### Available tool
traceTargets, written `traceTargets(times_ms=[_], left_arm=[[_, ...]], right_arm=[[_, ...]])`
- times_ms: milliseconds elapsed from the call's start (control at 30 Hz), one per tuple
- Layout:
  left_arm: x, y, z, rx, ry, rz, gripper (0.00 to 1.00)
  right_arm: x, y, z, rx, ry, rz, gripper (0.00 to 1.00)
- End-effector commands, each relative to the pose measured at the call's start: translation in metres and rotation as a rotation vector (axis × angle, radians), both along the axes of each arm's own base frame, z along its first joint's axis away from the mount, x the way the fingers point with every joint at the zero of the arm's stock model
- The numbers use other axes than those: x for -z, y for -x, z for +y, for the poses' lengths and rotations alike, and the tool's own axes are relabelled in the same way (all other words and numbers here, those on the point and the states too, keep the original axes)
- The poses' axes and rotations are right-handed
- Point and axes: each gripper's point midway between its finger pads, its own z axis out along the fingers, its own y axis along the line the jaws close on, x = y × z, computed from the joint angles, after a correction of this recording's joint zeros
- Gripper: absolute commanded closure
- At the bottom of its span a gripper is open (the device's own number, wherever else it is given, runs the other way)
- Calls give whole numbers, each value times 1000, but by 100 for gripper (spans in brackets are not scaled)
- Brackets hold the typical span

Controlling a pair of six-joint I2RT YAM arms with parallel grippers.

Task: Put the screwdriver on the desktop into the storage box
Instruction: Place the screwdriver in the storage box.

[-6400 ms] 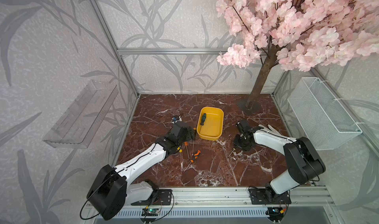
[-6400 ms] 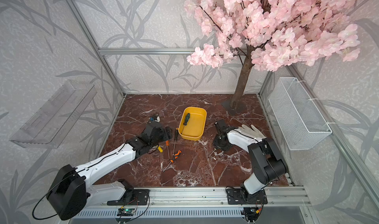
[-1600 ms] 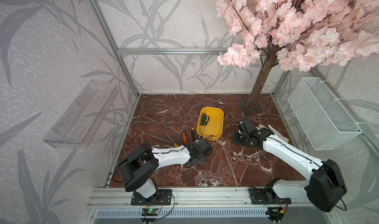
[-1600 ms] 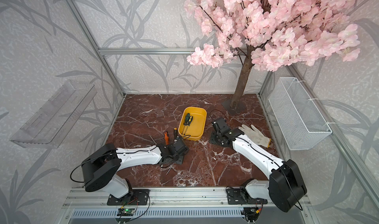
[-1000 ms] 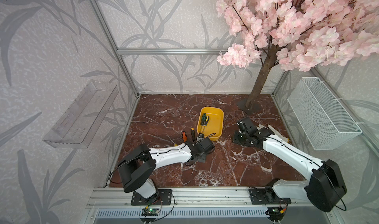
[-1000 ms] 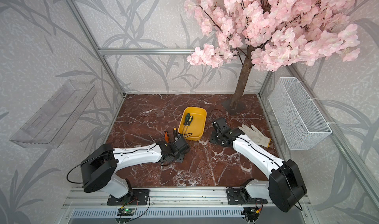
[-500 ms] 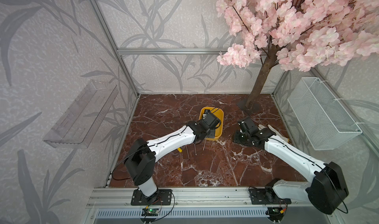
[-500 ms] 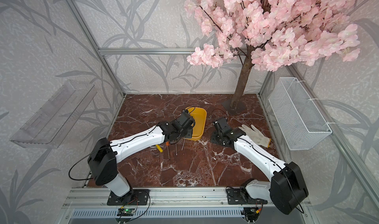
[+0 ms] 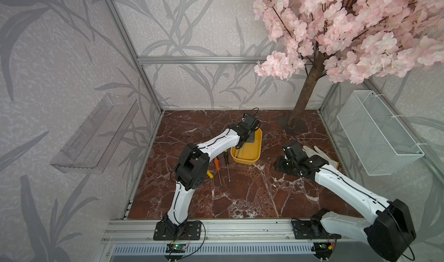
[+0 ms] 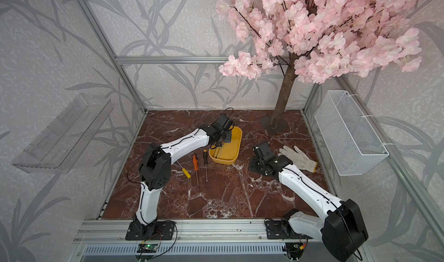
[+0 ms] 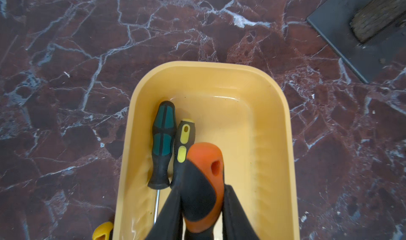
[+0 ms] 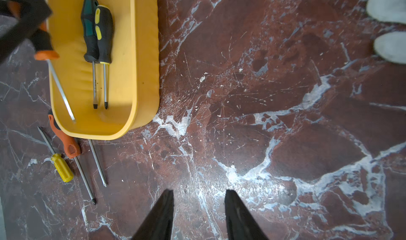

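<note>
Orange-and-black screwdriver [image 11: 201,184], gripped by left jaws, slants into yellow storage box [image 11: 270,129], tip perhaps touching; right jaws apart.

Both top views sat high at the front, looking down toward the back wall [image 9: 204,85], far enough out to take in the whole worktop [image 9: 252,196]; near-equal frames, small sideways offset. Left wrist cam hung close above the storage box [image 11: 274,140], facing steeply down, with the left claw [image 11: 203,186] and its orange screwdriver [image 11: 206,159] crowding the frame. Right wrist cam sat low, facing down past the right claw [image 12: 198,191] at the worktop. Both wrist views shared the storage box.
</note>
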Motion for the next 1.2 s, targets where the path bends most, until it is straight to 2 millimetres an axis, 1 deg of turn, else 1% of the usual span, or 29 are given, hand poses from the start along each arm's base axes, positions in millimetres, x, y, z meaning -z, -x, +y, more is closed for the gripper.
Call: traceTargets(times_ms=[0,133,200,367,500,600,700,800,867,933,1000,1100,1167], left_arm=[[0,-15,-6,15,-10,-18,81],[11,-22,-15,30,-14,-16,81],[17,-26,-16,31,-22,-17,81],[37,-24,-16,36,-44,14,79],[48,-22,-13,31,-62,26,77],[52,-21,-12,31,-68,33,74],[53,-19,-11,28,-66,35,68],[52,-19,-12,30,-61,35,59],[49,-18,-12,28,-58,31,53],[45,-19,-10,22,-56,25,49],[40,-18,-11,22,-55,21,49],[24,-18,-10,17,-38,-4,48],[12,-17,-9,16,-22,-22,45]], right_arm=[[2,8,-8,21,12,11,57],[2,10,-11,29,16,9,58],[3,10,-11,28,17,11,58],[4,9,-11,31,21,12,58],[5,8,-10,27,20,16,58],[6,8,-10,27,22,20,58],[7,8,-9,27,20,21,58],[8,8,-8,29,18,26,58],[7,7,-8,27,16,24,58],[7,8,-9,29,20,23,58],[6,8,-10,30,23,19,58],[5,8,-10,28,25,16,58],[5,8,-10,26,26,17,57]])
